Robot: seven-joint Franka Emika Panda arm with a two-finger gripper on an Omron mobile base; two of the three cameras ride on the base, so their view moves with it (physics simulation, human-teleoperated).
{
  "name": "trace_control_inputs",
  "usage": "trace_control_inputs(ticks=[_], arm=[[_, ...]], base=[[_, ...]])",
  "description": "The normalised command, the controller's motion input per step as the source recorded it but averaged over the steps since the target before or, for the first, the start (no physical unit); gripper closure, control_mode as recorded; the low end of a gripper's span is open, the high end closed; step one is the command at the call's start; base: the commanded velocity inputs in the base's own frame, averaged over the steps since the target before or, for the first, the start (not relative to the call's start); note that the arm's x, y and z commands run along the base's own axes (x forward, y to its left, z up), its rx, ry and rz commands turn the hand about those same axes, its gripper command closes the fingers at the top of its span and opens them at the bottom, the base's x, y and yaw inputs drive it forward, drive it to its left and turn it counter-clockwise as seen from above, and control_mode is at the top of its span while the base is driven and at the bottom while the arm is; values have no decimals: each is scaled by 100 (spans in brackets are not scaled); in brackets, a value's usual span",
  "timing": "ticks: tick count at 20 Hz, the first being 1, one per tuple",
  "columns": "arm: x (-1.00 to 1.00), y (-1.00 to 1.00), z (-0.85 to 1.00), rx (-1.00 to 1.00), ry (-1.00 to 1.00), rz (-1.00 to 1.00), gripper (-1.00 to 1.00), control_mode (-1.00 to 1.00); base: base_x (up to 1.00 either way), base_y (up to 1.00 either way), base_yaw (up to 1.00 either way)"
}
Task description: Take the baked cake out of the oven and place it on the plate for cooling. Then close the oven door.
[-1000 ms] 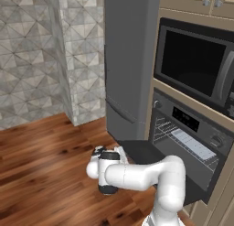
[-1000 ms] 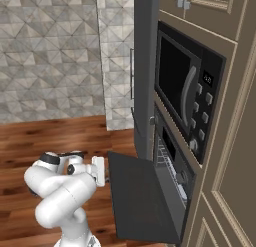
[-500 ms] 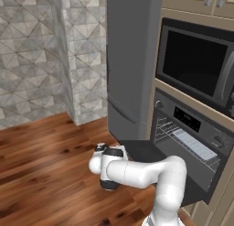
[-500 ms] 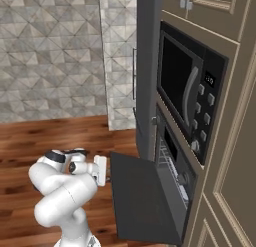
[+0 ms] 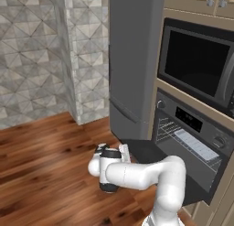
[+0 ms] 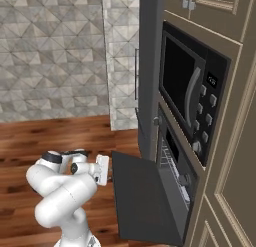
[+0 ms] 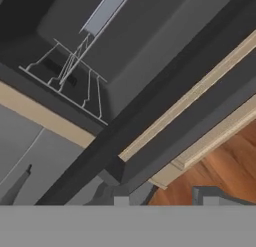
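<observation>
The oven door is hanging open at the lower centre of the right base frame, and the gripper is sitting just beside its top edge at centre-left with its jaws open and nothing between them. The oven is showing its lit cavity at the right of the left base frame, with wire racks and a pale tray inside. In the hand frame no cake is visible on the rack at upper left. Judging from this, the arm is lining up to reach in, so the jaws should be staying open while going over the door and staying level with the rack. The wooden floor is spreading across the lower left, stone-patterned walls are filling the upper left, and a microwave is sitting above the oven.
</observation>
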Motion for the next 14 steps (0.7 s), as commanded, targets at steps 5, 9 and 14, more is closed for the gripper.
trace_control_inputs(ticks=[5, 9, 14], arm=[[71, -100, 0, 0, -7, -11, -100, -100], [80, -100, 0, 0, -7, -9, -100, -100], [79, -100, 5, 0, -9, -2, -100, -100]], base=[[0, 0, 0], [0, 0, 0], [0, 0, 0]])
